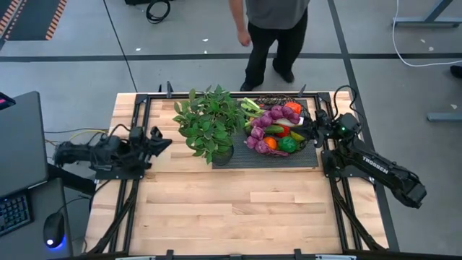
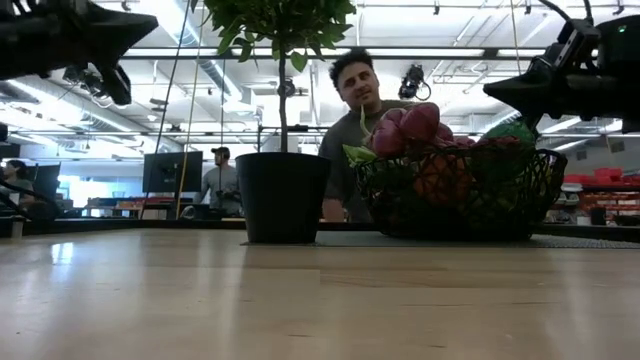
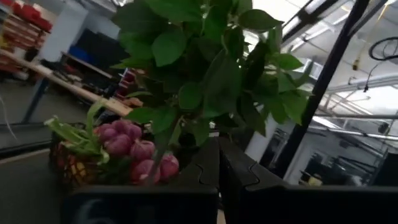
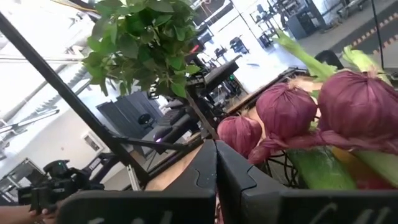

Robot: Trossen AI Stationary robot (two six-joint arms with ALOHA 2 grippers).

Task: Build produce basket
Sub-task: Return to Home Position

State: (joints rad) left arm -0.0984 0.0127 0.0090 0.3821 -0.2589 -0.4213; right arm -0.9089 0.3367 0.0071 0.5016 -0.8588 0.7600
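Basket (image 2: 535, 195) sits on the mat (image 1: 307, 160) just right of the table's centre, beside the plant (image 1: 209, 119). It is heaped with produce (image 1: 276, 115), and I see none loose on the wood. My left gripper (image 1: 160, 139) hangs closed and empty over the table's left side. My right gripper (image 1: 312, 132), fingers together on nothing, hovers over the basket's right side. The building looks done; I judge only parking both arms is left.

The produce (image 1: 274, 127) sits in the basket (image 2: 540, 190) on the mat (image 1: 245, 158), right of the potted plant (image 1: 209, 123) (apparently also on it).
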